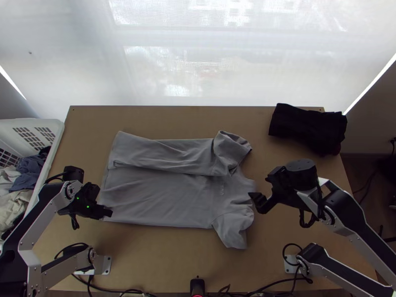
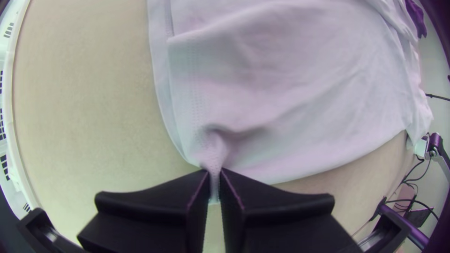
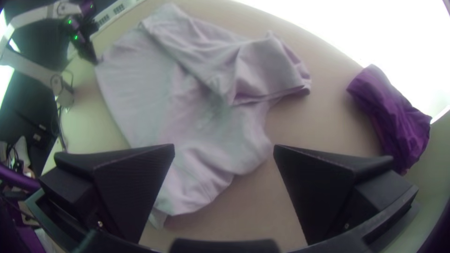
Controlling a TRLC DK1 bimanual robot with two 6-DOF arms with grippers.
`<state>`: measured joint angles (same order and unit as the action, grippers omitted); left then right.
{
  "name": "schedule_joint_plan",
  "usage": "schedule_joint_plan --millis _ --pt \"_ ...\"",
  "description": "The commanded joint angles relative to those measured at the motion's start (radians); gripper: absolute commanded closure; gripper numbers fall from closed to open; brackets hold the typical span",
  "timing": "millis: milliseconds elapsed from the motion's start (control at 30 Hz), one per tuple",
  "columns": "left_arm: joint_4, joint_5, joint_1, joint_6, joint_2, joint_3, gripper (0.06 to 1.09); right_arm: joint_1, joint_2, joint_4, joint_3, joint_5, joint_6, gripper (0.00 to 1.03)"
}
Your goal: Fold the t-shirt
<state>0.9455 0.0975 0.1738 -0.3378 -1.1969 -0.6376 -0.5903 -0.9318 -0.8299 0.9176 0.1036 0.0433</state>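
T-shirt (image 1: 163, 198) lies on the wooden surface (image 1: 158, 257) in the top view, its far side folded over in a long band (image 1: 163, 156), its near sleeve (image 1: 232, 230) spread out. The left gripper (image 1: 109, 213) is at the near corner of the hem (image 1: 107, 180), the right gripper (image 1: 256, 202) at the near shoulder (image 1: 242, 194).

In the left wrist view, the left jaws are closed on a pinch of that hem corner, puckering the fabric. It looks light, limp and quick to crease; I'd lift it gently.

In the right wrist view, the right jaws stand wide apart, holding nothing. The near shoulder, by the sleeve, seems the matching hold: pinch there, leave the folded band alone, and carry both ends over together so the soft middle doesn't sag.
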Motion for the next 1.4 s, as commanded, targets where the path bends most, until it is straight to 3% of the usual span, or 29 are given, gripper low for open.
schedule_joint_plan --millis 0,200,467,600,900,1300,1367 --pt "-0.005 0.036 0.001 0.011 0.011 -0.004 1.05 -0.163 0.016 -0.124 -0.137 0.025 0.072 0.05" --pt "-0.019 0.038 -0.014 0.057 0.022 -0.008 1.05 -0.330 0.033 -0.229 -0.183 0.027 0.113 0.05" --pt "-0.042 0.036 -0.014 0.106 0.014 -0.031 1.05 -0.491 -0.015 -0.229 -0.161 0.025 0.161 0.05" --pt "-0.059 0.036 -0.014 0.132 0.002 -0.034 1.05 -0.543 -0.044 -0.227 -0.158 0.027 0.156 0.10" --pt "-0.079 0.034 -0.026 0.174 -0.016 -0.048 1.05 -0.548 -0.199 -0.213 -0.181 0.033 0.147 0.15" --pt "-0.100 0.034 -0.025 0.166 -0.059 -0.056 1.05 -0.543 -0.358 -0.014 -0.169 0.031 0.130 0.15" --pt "-0.102 0.034 -0.025 0.168 -0.064 -0.060 1.05 -0.542 -0.371 0.018 -0.180 0.031 0.127 0.22"
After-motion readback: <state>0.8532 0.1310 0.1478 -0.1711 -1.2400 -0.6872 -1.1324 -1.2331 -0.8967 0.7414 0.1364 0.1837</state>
